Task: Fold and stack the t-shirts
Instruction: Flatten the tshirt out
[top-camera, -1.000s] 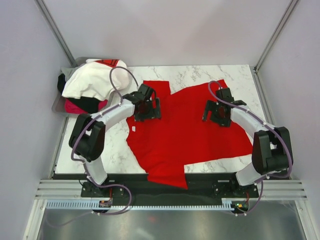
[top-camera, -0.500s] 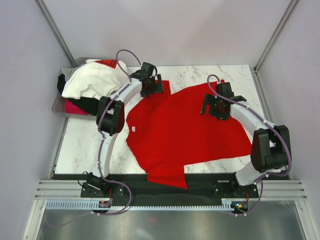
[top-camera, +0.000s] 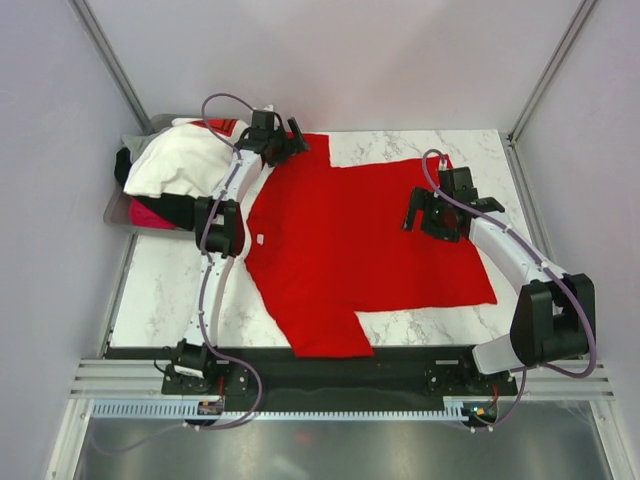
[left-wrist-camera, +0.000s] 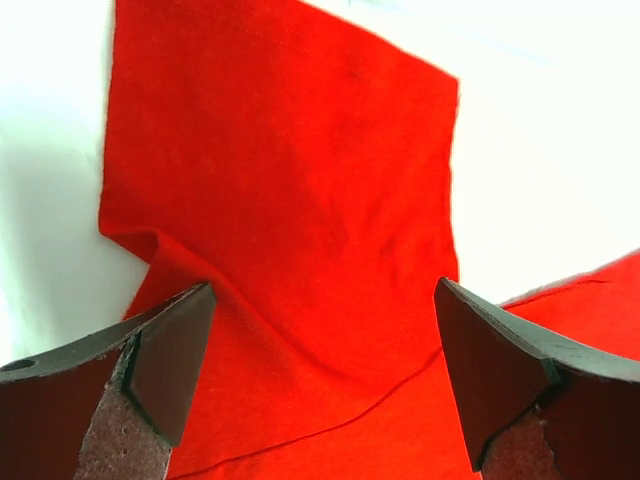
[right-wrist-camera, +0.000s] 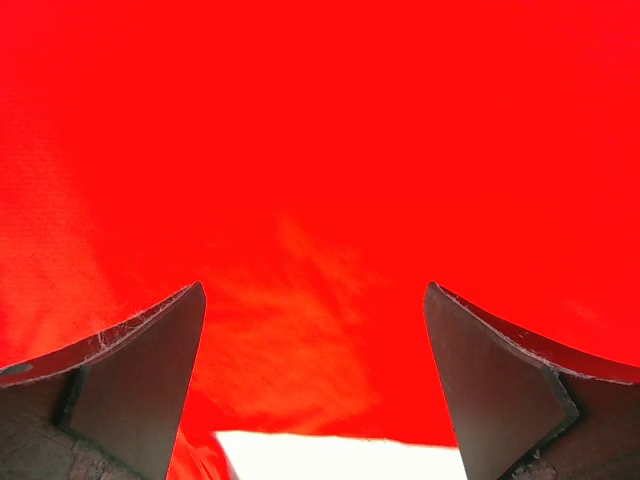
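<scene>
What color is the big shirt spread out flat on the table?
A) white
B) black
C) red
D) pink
C: the red t-shirt lies spread out flat on the marble table, while the white one sits bunched up at the far left.

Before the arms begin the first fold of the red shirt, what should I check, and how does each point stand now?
1. Left hand open: ok, jaws wide over the far sleeve.
2. Right hand open: ok, above the cloth, holding nothing.
3. Red t-shirt spread flat: ok, only slight ripples.
4. Shirt fully on the table: cannot tell, its near sleeve reaches the edge.
5. White t-shirt clear of the red one: cannot tell, the left arm hides the gap.
</scene>
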